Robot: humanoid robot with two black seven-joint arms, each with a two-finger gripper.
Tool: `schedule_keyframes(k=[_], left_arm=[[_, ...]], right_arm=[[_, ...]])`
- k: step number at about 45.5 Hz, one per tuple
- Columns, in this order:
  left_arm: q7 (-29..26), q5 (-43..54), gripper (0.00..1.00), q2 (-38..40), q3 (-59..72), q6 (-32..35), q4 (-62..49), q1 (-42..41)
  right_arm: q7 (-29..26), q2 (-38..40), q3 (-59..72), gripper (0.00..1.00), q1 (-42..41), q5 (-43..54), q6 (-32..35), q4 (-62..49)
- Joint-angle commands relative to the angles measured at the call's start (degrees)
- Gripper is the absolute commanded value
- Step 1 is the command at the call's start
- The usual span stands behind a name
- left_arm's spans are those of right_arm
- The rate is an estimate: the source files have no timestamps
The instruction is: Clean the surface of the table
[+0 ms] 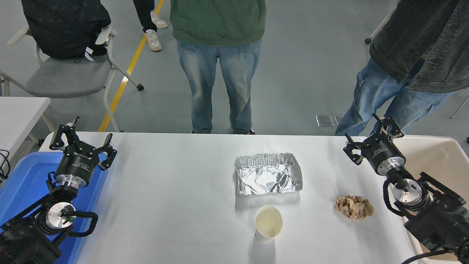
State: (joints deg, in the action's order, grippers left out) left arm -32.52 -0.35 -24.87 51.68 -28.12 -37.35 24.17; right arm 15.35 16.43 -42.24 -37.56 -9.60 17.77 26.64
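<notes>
Table surface (165, 190): wide white top, fills the lower half of the view, far edge running across the middle, near edge out of frame.
Foil tray (268, 178): crumpled aluminium, empty, sits right of centre on the white top.
Paper cup (268, 228): upright, mouth open to the camera, just in front of the tray on the camera's side; not touching it.
Brown paper wad (354, 207): crumpled ball lying right of the cup, apart from both cup and tray, near the right arm.
Right gripper (371, 137): at the table's far right corner, pointing away from the camera, jaws apart, holding nothing. Well clear of the wad.
Left gripper (81, 136): at the table's far left corner, over the table edge and the blue bin, jaws apart, empty.
Blue bin (25, 183): beside the table's left edge, under the left arm.
Beige bin (439, 157): beside the table's right edge, behind and under the right arm; contents not visible.
Small white table (18, 110): corner showing at the left edge, beyond the blue bin.
Person in green top (218, 66): standing at the far side, centre, in jeans, close to the table edge.
Person in dark jacket (414, 62): standing at far right, in jeans.
Grey chair (69, 77): far left on the floor, a dark jacket or bag hung over its back.
Yellow floor line (124, 80): runs diagonally past the chair.
</notes>
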Motion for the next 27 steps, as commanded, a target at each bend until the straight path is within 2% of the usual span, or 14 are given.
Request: schedule_keyframes(k=[1, 27], left_arm=[[0.09, -0.26, 0.99, 0.00, -0.09, 0.08, 0.00, 0.00], [0.00, -0.35, 0.99, 0.00, -0.44, -0.01, 0.00, 0.00]], right_arm=[[0.03, -0.17, 0.14, 1.00, -0.14, 0.02, -0.19, 0.08], [-0.14, 0.79, -0.12, 1.00, -0.50, 0.02, 0.08, 0.08]])
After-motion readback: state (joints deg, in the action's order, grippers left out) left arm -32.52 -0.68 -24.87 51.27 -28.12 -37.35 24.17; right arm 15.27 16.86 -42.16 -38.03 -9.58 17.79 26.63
